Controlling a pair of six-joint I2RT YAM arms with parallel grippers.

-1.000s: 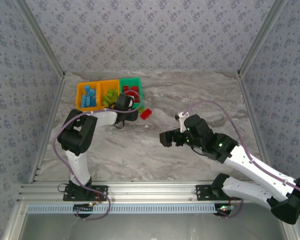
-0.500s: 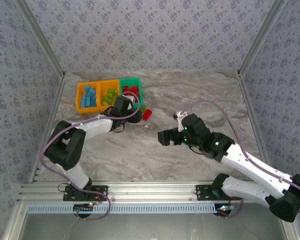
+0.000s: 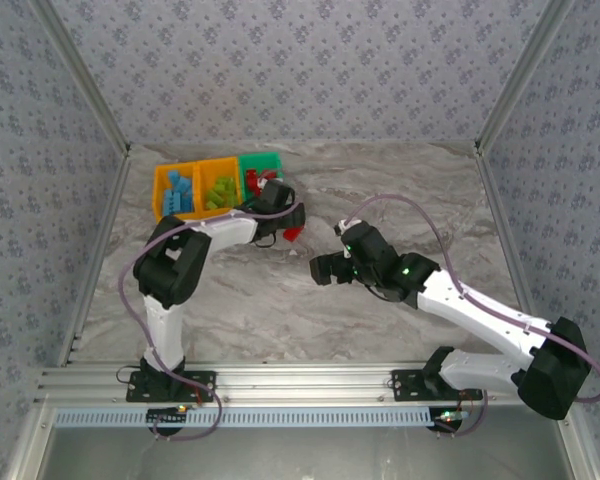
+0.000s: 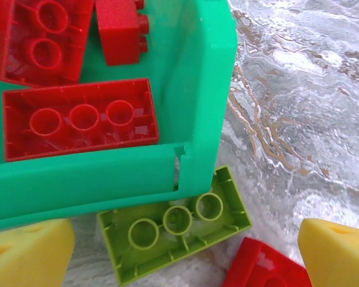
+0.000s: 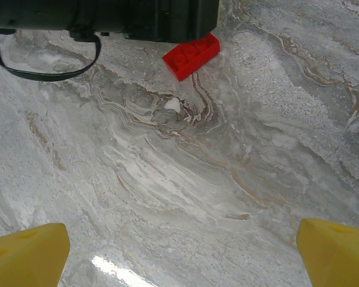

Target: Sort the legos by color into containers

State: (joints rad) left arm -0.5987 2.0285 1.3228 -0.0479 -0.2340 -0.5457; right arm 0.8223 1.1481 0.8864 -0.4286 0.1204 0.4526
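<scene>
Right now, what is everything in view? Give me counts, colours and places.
table: one, grey marble
orange bins: two, joined, far left
green bin: one, joined on their right
blue bricks: several, left orange bin
lime bricks: several, middle orange bin
red bricks: at least three, green bin
loose lime brick: one, hollow side up, at the green bin's corner
loose red brick: one, on the table beside it
left gripper: yellow pads, open, above the loose lime brick
right gripper: yellow pads, open, above bare table
</scene>
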